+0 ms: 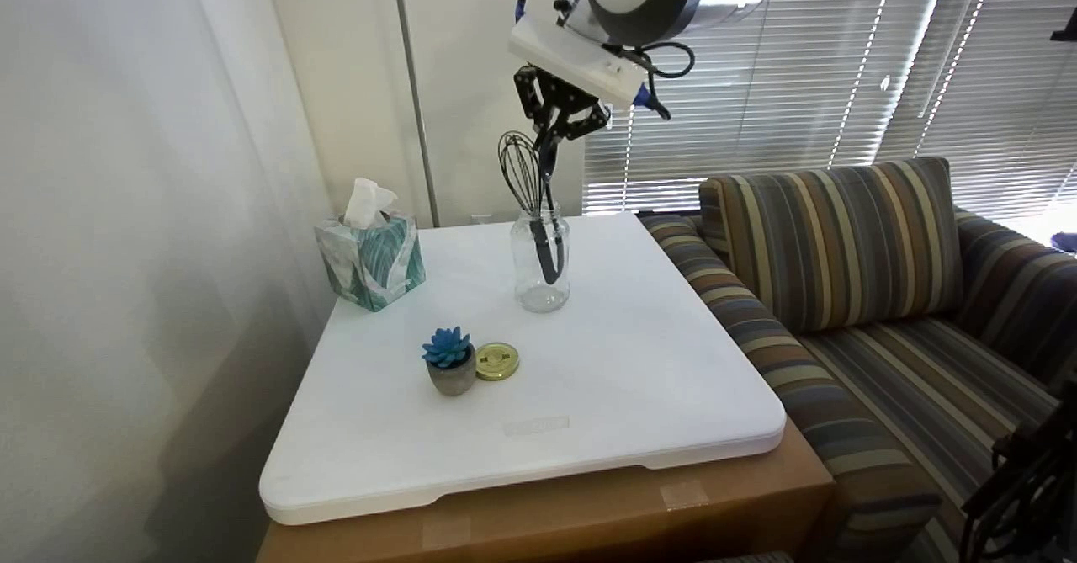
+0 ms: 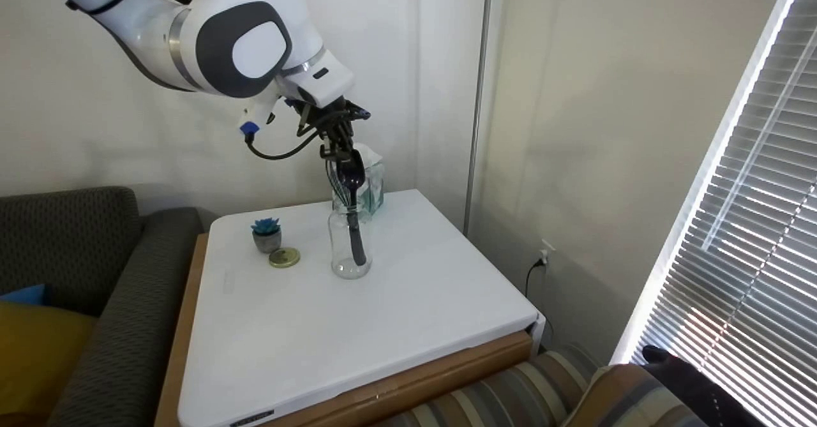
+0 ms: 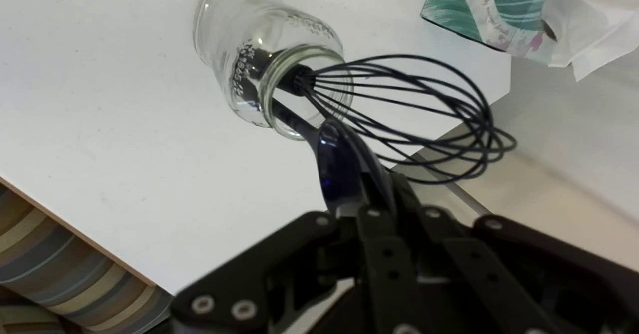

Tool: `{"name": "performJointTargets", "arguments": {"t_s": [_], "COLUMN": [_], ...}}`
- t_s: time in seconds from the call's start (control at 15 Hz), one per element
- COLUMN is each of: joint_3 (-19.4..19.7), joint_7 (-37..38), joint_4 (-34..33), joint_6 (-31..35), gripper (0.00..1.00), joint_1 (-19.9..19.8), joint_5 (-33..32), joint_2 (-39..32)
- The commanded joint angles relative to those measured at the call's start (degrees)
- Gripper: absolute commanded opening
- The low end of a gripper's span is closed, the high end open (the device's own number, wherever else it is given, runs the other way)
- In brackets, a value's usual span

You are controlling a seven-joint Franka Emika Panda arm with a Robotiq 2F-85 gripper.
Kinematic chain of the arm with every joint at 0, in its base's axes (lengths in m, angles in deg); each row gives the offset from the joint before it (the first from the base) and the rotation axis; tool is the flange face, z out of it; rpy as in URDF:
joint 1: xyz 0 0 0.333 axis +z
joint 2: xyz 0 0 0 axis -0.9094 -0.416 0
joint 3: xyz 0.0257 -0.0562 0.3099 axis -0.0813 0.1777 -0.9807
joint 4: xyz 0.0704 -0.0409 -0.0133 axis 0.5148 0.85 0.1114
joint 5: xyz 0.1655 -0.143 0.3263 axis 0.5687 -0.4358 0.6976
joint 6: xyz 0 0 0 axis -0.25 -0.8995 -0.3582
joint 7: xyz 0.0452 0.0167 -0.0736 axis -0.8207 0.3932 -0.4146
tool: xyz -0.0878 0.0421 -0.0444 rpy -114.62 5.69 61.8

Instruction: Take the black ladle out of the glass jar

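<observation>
The black ladle stands bowl up, its handle inside the clear glass jar. In the wrist view the ladle's dark glossy bowl is just beyond the jar mouth, and the jar is behind it. My gripper is shut on the bowl's wall, one finger inside the bowl and one outside. In both exterior views the gripper is above the jar, and the handle's lower end shows through the glass near the jar bottom. A wire whisk leans in the same jar, close beside the ladle.
A teal tissue box stands at the table's side, near the whisk in the wrist view. A small blue potted plant and a gold lid are on the white table. A striped sofa adjoins the table.
</observation>
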Motion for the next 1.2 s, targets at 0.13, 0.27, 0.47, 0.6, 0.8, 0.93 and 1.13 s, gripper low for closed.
{"name": "performJointTargets", "arguments": {"t_s": [0.13, 0.27, 0.47, 0.6, 0.8, 0.93, 1.13], "joint_3": [2.46, 3.04, 4.60, 5.60, 8.11, 9.61, 11.84], "joint_7": [2.94, 3.59, 5.52, 6.94, 9.01, 9.99, 11.22], "joint_4": [0.31, -0.02, -0.15, 0.02, 0.42, 0.63, 0.65], "joint_6": [1.61, 1.96, 2.36, 2.21, 1.94, 2.00, 1.81], "gripper": [0.02, 0.02, 0.02, 0.02, 0.02, 0.02, 0.02], "joint_1": [1.85, 2.35, 3.72, 4.68, 7.14, 8.62, 10.91], "joint_5": [-0.90, -1.03, -1.61, -2.17, -3.23, -4.02, -5.47], "joint_2": [1.14, 1.18, 1.59, 2.18, 3.29, 3.95, 4.93]}}
